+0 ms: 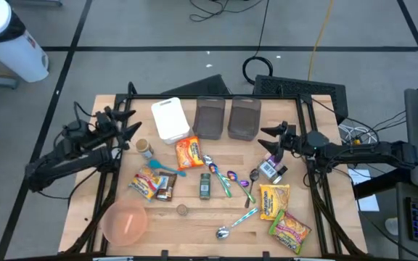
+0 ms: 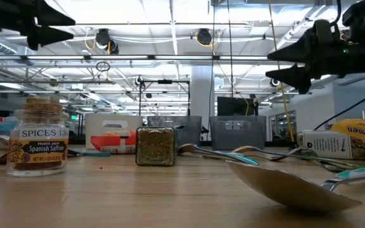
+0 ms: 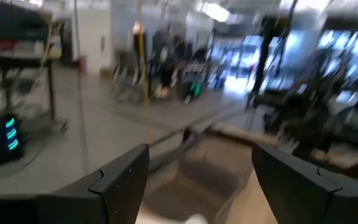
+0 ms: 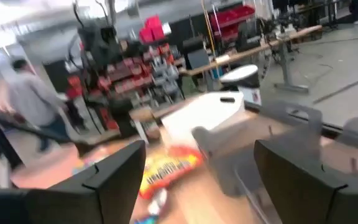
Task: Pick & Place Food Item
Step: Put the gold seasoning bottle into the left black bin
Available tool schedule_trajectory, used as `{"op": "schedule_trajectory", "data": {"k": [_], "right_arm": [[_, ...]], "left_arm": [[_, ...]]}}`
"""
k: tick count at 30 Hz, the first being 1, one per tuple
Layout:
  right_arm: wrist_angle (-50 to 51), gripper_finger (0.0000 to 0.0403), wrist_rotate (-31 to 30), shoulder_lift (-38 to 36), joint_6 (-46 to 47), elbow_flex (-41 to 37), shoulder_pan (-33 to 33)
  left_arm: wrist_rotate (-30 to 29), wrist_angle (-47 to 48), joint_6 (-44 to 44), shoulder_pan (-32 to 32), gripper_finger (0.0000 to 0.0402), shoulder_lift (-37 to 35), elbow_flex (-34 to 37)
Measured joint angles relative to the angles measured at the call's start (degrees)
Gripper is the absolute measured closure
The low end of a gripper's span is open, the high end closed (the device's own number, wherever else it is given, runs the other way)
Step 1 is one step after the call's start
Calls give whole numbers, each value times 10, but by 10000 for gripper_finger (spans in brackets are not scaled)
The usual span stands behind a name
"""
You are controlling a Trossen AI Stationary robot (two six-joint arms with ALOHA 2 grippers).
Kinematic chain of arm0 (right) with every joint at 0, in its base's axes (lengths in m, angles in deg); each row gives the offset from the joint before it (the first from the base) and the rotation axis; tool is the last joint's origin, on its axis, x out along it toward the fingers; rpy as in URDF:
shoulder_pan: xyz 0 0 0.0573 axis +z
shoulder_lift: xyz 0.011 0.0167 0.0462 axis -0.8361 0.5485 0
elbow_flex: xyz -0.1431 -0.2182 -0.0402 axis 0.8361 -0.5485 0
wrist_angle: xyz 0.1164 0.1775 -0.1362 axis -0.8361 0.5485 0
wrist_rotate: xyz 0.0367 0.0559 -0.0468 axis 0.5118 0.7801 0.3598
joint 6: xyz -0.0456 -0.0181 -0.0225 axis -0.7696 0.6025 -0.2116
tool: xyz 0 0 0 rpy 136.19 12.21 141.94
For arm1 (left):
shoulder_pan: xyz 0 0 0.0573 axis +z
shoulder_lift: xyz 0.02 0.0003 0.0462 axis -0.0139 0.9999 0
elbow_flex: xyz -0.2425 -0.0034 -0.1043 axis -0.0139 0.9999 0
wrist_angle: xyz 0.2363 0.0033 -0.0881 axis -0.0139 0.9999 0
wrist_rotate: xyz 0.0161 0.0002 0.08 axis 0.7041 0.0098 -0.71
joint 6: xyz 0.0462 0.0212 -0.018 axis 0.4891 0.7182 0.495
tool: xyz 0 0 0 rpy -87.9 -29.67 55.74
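Both grippers, left [image 1: 127, 129] and right [image 1: 269, 138], hover wide open and empty. The nearest food packet [image 1: 188, 152] lies at table centre, ten o'clock of the spoons [image 1: 227, 181]; crowding risks a snag.

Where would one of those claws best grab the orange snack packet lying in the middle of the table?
Probably across the narrow width of the flat orange snack packet, coming straight down from above. It lies flat on the wooden table with its long sides mostly clear, so the open right gripper could likely pinch those edges. The left gripper waits open.
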Motion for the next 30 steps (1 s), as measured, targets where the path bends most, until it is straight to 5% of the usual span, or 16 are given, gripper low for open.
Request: {"op": "schedule_trajectory", "data": {"k": [5,18,30], "right_arm": [[-78,110,55,0,-29,0,0],[-121,114,52,1,-98,0,-1],[-120,119,54,1,-98,0,0]], "left_arm": [[-4,104,-2,0,107,95,-101],[-65,503,4,0,108,454,-386],[-62,680,-108,0,108,637,-463]]}}
